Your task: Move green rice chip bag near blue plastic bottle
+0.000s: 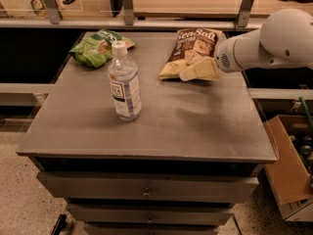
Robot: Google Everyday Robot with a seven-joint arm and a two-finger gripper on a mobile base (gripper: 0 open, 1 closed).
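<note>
The green rice chip bag (99,47) lies at the table's far left corner. The blue plastic bottle (124,83) stands upright in front of it, left of the table's middle, white cap on top. My gripper (198,71) reaches in from the right on a white arm (274,40). It hovers over the lower edge of the brown "Sea Salt" chip bag (190,50), far to the right of the green bag and the bottle.
The grey table (195,126) has drawers below its front edge. A rail with metal posts (127,6) runs behind it. A cardboard box (288,165) sits on the floor at the right.
</note>
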